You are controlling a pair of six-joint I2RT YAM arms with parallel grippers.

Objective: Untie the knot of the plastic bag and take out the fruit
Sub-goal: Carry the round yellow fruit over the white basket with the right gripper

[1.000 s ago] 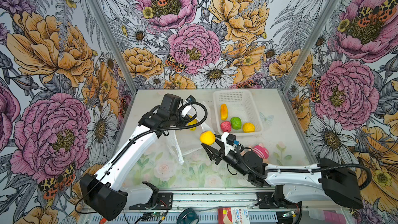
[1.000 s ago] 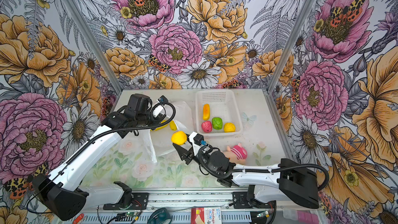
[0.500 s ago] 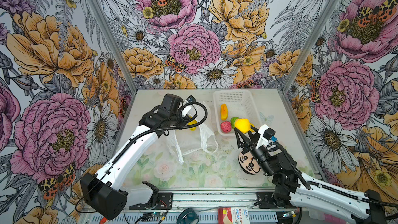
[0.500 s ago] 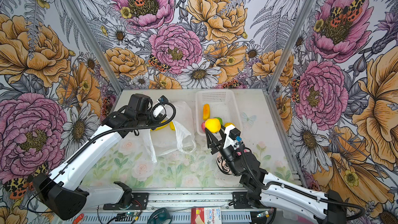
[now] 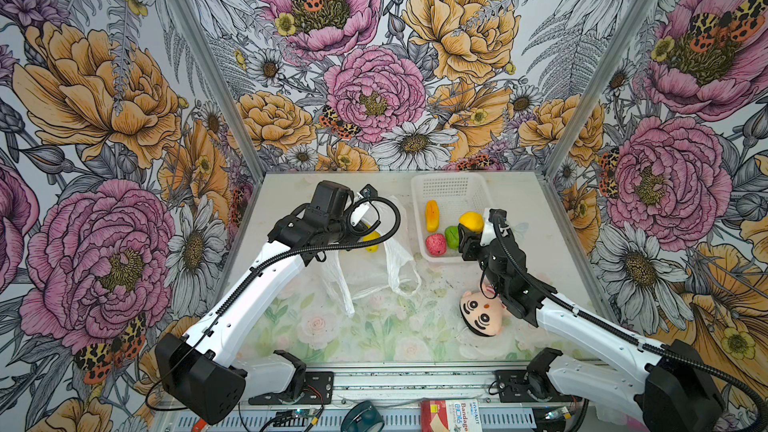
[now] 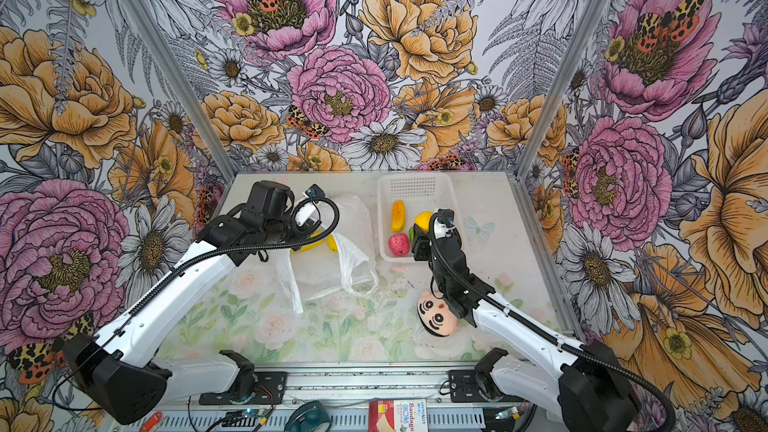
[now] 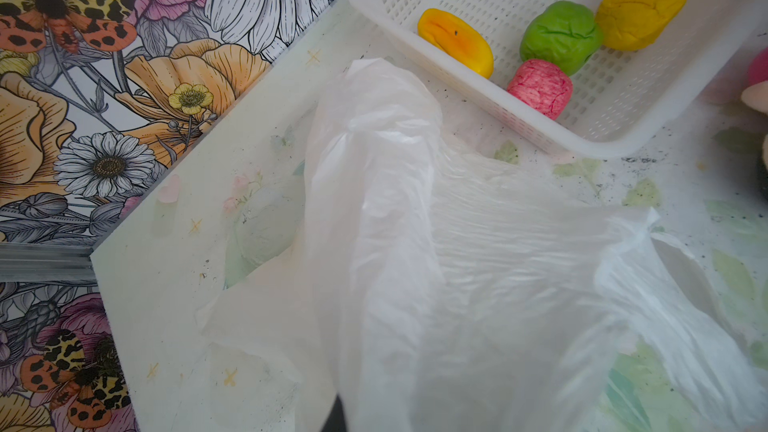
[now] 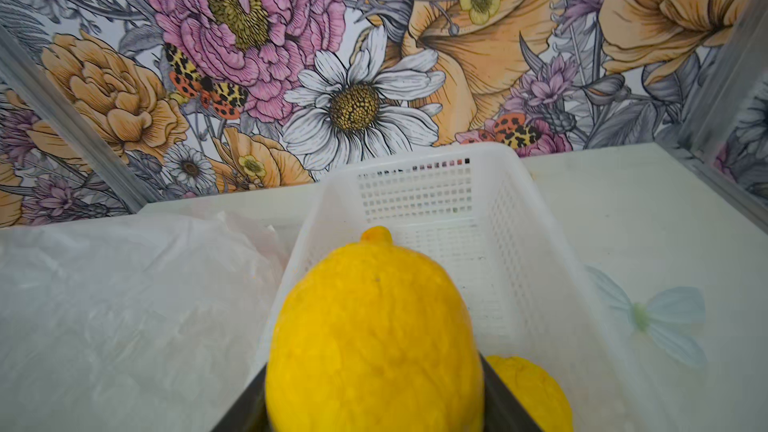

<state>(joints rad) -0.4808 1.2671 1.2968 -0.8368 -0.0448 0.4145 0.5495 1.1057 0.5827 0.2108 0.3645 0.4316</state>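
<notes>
Yellow lemon (image 8: 374, 334) gripped in the right tool (image 5: 470, 229) above the white basket (image 5: 453, 191).

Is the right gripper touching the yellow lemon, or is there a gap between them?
Touching. The right wrist view shows the dark jaws of the right gripper pressed against both sides of the lemon.

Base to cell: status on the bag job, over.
Left pincer shut on thin white plastic bag. Right pincer shut on yellow lemon-shaped toy fruit over white perforated basket. Another yellow fruit inside bag. Plush doll head under right arm, not blocking.
</notes>
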